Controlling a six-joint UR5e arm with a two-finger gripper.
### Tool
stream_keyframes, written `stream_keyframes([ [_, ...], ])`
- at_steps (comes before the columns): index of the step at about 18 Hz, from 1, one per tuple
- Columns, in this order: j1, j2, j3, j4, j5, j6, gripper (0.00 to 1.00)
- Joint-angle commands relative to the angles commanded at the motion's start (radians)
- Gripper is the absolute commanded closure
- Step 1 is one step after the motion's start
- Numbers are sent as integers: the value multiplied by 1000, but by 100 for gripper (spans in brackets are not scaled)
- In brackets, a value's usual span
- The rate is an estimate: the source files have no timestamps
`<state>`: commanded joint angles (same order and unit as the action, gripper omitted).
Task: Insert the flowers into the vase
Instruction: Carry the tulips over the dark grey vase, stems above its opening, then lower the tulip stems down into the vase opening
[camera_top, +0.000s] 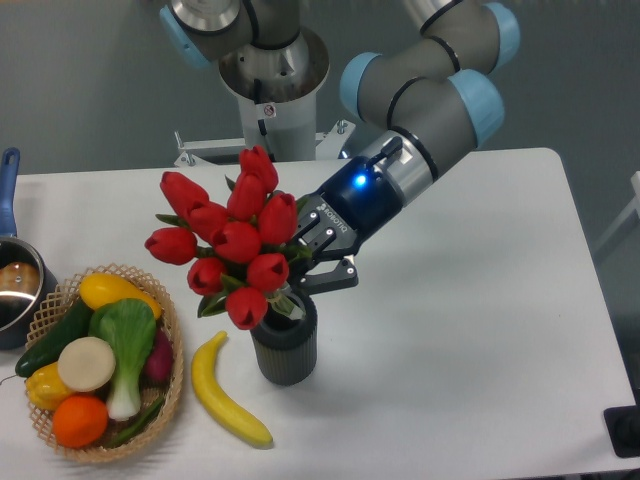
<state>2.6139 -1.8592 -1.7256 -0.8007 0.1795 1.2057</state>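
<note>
Holding flowers (232, 243) clenched in end effector (312, 262), tilted left above vase (284, 347). Stem ends at or just inside the vase mouth; depth hidden by blooms. Vase upright on bench (480, 330), beside banana (225, 392). Judged mid-insertion: bunch aligned over mouth, not yet seated. Left to do: straighten, lower fully, release.

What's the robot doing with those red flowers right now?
End effector shut on flowers. Bunch tilted left over vase, stems at its mouth. Nothing blocking; banana alongside.
</note>
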Motion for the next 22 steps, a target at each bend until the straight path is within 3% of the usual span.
stream_keyframes([
  [13,6,-12,-45,0,-40,6,77],
  [22,25,-51,-72,0,-40,38,75],
])
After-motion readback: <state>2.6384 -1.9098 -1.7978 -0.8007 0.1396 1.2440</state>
